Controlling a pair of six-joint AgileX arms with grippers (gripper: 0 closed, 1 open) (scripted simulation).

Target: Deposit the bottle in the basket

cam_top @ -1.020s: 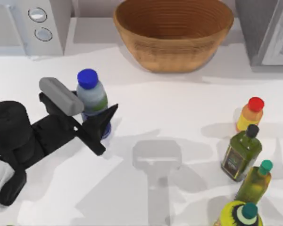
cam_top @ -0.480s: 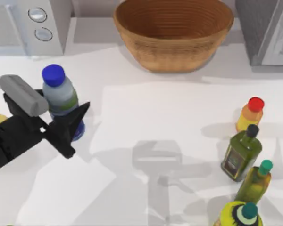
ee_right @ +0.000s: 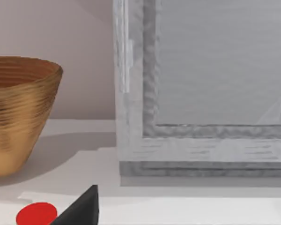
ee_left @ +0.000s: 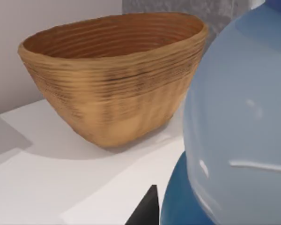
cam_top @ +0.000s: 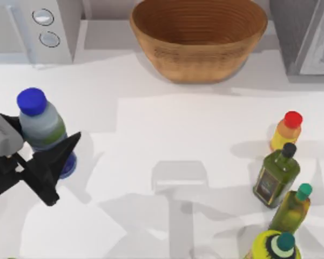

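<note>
Overhead camera looks down; the left wrist camera faces the basket (cam_top: 198, 38), the right one the grey box.

White table (cam_top: 167, 135), basket (cam_top: 198, 38) (far edge), oil bottles (cam_top: 275, 175) right

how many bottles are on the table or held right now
5. The bottle sits in the left gripper's jaws at the table's left; four stand at the right: yellow bottle, olive-oil bottle, green-capped bottle, front-edge bottle, partly cut off.

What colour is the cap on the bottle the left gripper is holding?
Blue. The bottle has a round blue cap, clearest in the top view, held by the left gripper.
</note>
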